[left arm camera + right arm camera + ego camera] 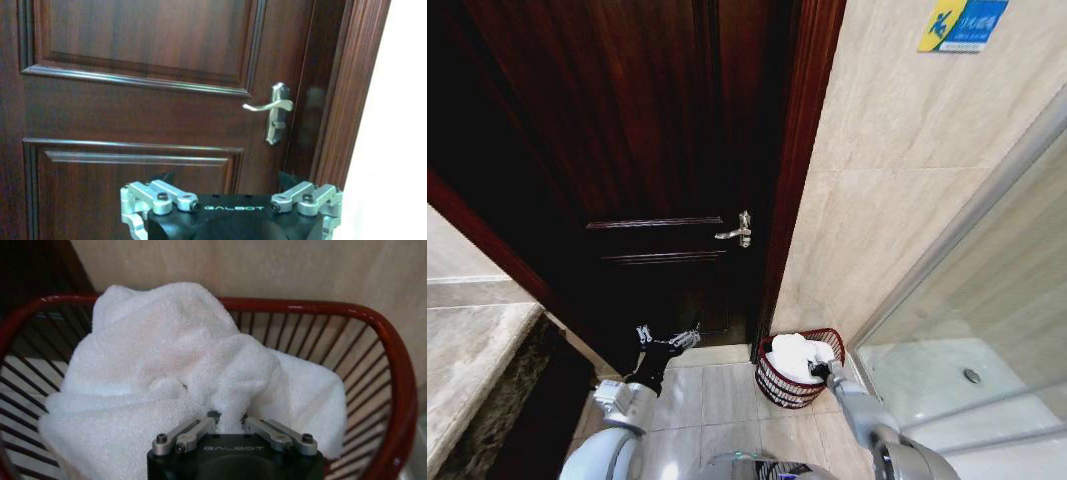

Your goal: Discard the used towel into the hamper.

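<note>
- The right gripper (230, 426) was pinched shut on the towel (173, 385), directly above the hamper (383, 340).
- The left gripper (667, 338) hung open and empty near the door (627, 150).

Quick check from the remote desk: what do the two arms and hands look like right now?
Both arms are light grey. The left hand and right hand are black blocks lettered GALBOT, with silver metal finger linkages and dark bolts. No loose cables show.
</note>
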